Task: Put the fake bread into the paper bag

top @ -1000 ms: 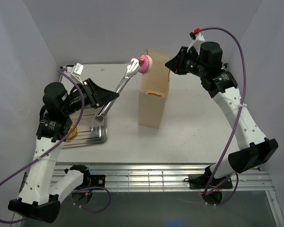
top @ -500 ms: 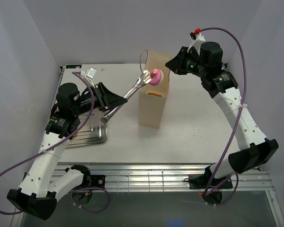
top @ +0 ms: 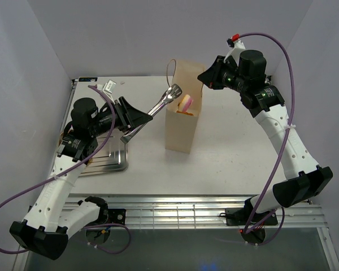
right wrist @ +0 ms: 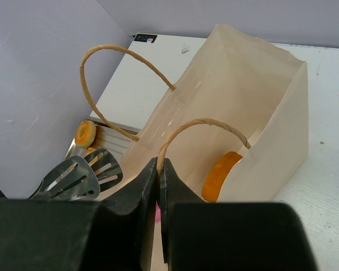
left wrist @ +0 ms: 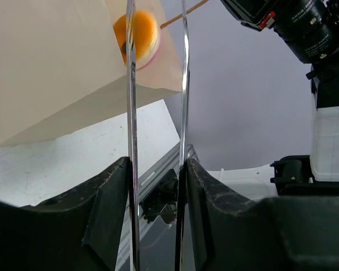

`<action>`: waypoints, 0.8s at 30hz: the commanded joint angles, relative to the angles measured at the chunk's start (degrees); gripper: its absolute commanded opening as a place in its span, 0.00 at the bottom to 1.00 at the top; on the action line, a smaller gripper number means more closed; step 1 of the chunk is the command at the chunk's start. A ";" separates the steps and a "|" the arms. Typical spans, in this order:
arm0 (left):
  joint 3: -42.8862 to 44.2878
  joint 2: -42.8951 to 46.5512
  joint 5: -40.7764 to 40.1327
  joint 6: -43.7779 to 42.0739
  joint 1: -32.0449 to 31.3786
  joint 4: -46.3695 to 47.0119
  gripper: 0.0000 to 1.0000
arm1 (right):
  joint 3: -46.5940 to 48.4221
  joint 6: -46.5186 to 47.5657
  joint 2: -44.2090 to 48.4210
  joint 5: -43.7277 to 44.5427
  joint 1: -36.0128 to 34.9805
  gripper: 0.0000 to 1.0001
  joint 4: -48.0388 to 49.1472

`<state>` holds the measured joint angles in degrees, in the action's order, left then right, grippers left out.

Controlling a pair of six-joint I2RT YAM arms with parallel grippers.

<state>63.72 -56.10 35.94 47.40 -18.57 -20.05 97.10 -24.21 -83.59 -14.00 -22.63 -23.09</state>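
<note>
Since half a second earlier, the pink-topped fake bread (top: 186,103) has left the tongs (top: 158,106) and dropped past the rim into the mouth of the paper bag (top: 179,135). The left end effector (top: 133,117) has barely shifted. Its fingers are eased partway apart, each pressing on one arm of the tongs, so the blades spring open and let go while the tool itself stays held. The bread is ahead of and just below the tong tips, inside the bag, apparently above another orange piece (right wrist: 219,176) lying deeper. The right end effector (right wrist: 159,169) is pinched fully closed on one of the bag's string handles (right wrist: 203,120), likely to keep the mouth open and the bag upright on the desk (top: 231,152).
</note>
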 commanded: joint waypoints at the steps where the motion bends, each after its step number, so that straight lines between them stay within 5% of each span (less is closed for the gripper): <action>1: 1.49 0.37 -1.05 -0.99 -0.24 1.60 0.54 | 1.78 0.48 2.38 0.46 -0.22 0.08 0.94; 18: 8.33 4.23 -3.60 -3.54 -0.33 0.11 0.49 | 0.81 0.74 2.38 0.29 -0.22 0.08 1.03; 24: 15.80 6.70 -14.92 -7.58 -0.24 -8.93 0.48 | 0.20 0.74 2.47 0.03 -0.13 0.08 1.21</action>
<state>74.91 -51.90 28.36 43.03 -18.57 -24.25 97.01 -23.99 -83.18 -14.00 -22.63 -23.79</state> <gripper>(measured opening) 0.481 0.080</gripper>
